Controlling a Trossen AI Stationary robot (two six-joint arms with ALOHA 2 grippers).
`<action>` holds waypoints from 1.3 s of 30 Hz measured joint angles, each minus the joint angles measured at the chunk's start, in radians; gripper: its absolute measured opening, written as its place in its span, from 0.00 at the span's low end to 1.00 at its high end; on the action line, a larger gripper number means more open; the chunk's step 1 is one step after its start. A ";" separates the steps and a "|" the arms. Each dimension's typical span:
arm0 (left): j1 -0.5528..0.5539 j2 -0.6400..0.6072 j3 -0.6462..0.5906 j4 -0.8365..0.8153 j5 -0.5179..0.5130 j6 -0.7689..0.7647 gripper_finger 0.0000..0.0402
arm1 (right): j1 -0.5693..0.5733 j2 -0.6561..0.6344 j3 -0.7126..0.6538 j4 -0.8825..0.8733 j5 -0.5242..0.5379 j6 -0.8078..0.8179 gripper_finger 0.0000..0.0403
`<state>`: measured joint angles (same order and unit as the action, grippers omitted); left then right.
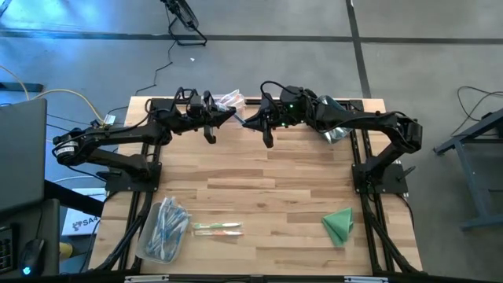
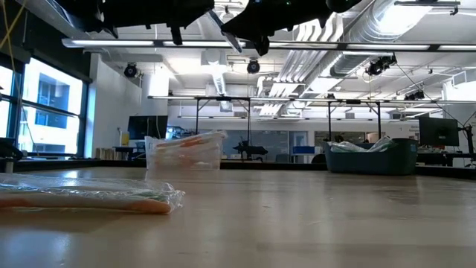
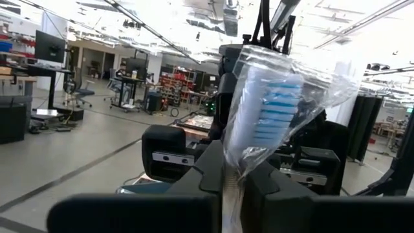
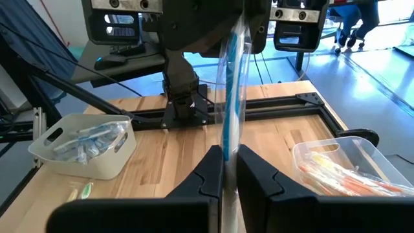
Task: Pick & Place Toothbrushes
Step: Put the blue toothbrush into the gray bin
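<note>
One toothbrush (image 3: 268,110), with blue bristles and in a clear wrapper, hangs high over the table's far middle. My left gripper (image 1: 230,118) and my right gripper (image 1: 253,123) meet there, and both are shut on it. From the right wrist, the toothbrush (image 4: 233,97) shows as a blue strip running from my right fingers to the left gripper. More toothbrushes lie in a white bin (image 4: 84,145), in a clear bin (image 4: 349,162) and loose in wrappers (image 1: 216,228) near the table's front. My left gripper pinches the wrapper (image 3: 234,178) between its two fingers, just behind the bristle head, coming roughly level from the table's left. The head stands beyond the fingertips, clear of the table. My right gripper pinches the wrapped handle (image 4: 226,152) between its two fingers, coming from the table's right. The toothbrush runs on past the fingertips toward the left gripper, lifted clear.
The clear bin (image 1: 228,98) of pink-orange toothbrushes stands at the far edge behind the grippers. Another bin (image 2: 368,156) stands under the right arm. A folded green cloth (image 1: 339,224) lies near the front right. Bare wood (image 1: 259,181) spans the table's middle.
</note>
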<state>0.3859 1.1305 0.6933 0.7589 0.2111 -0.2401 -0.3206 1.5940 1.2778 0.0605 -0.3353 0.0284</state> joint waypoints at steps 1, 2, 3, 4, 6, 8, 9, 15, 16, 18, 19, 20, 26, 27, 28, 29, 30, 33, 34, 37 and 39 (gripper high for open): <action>0.000 0.000 0.000 0.000 0.000 0.000 0.02 | 0.000 0.000 0.000 0.000 -0.001 0.000 0.04; 0.000 0.000 0.000 0.000 0.001 0.000 0.03 | 0.000 0.000 0.000 0.000 -0.005 0.000 0.04; 0.000 0.000 0.000 0.000 0.002 0.000 0.03 | 0.000 0.000 0.000 0.000 -0.011 0.000 0.04; 0.000 0.000 0.000 0.000 0.003 0.000 0.04 | 0.000 0.000 0.000 0.000 -0.013 0.000 0.04; 0.000 0.000 0.000 0.000 0.004 0.000 0.04 | 0.000 0.000 0.000 0.000 -0.013 0.000 0.07; 0.000 0.000 0.000 0.000 0.006 0.000 0.03 | 0.000 0.000 0.000 0.000 -0.012 0.004 0.15; 0.000 0.000 0.000 0.000 0.009 0.000 0.02 | 0.000 0.000 0.000 0.000 -0.013 0.009 0.19; 0.000 0.000 0.000 -0.008 0.010 0.000 0.02 | 0.000 -0.011 0.000 -0.013 -0.036 0.032 0.43; 0.000 0.000 0.000 -0.008 0.010 0.000 0.02 | 0.000 -0.017 0.000 -0.026 -0.050 0.033 0.47; 0.000 0.000 0.000 -0.009 0.009 0.000 0.02 | -0.003 -0.036 0.000 -0.058 -0.059 0.033 0.55; 0.000 0.000 0.000 -0.010 0.009 0.000 0.02 | -0.008 -0.052 0.000 -0.084 -0.059 0.032 0.59; 0.000 0.000 0.000 -0.010 0.009 0.000 0.02 | -0.016 -0.072 0.000 -0.119 -0.059 0.031 0.62; 0.000 -0.017 0.000 -0.058 0.007 -0.011 0.02 | -0.103 -0.218 0.000 -0.367 -0.056 0.013 0.71; 0.000 -0.026 0.000 -0.078 0.007 -0.026 0.02 | -0.120 -0.242 0.000 -0.405 -0.055 0.007 0.71; 0.000 -0.035 0.000 -0.096 0.007 -0.044 0.02 | -0.137 -0.263 0.000 -0.439 -0.048 0.000 0.71; 0.000 -0.045 0.000 -0.120 0.007 -0.061 0.02 | -0.153 -0.285 0.000 -0.468 -0.033 -0.004 0.71; 0.000 -0.058 0.000 -0.151 0.008 -0.083 0.02 | -0.169 -0.303 0.000 -0.496 -0.006 -0.006 0.70; 0.000 -0.099 -0.001 -0.248 0.027 -0.183 0.02 | -0.213 -0.337 0.000 -0.548 0.076 -0.008 0.69; 0.000 -0.115 -0.001 -0.288 0.038 -0.228 0.02 | -0.227 -0.342 0.000 -0.560 0.101 -0.008 0.68; 0.000 -0.163 -0.001 -0.391 0.068 -0.381 0.02 | -0.265 -0.347 0.000 -0.578 0.150 -0.007 0.68; 0.000 -0.194 -0.001 -0.458 0.095 -0.493 0.02 | -0.292 -0.342 0.000 -0.583 0.166 -0.007 0.67</action>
<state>0.3855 0.9362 0.6926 0.3013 0.3062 -0.7333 -0.6122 1.2522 1.2774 -0.5226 -0.1690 0.0212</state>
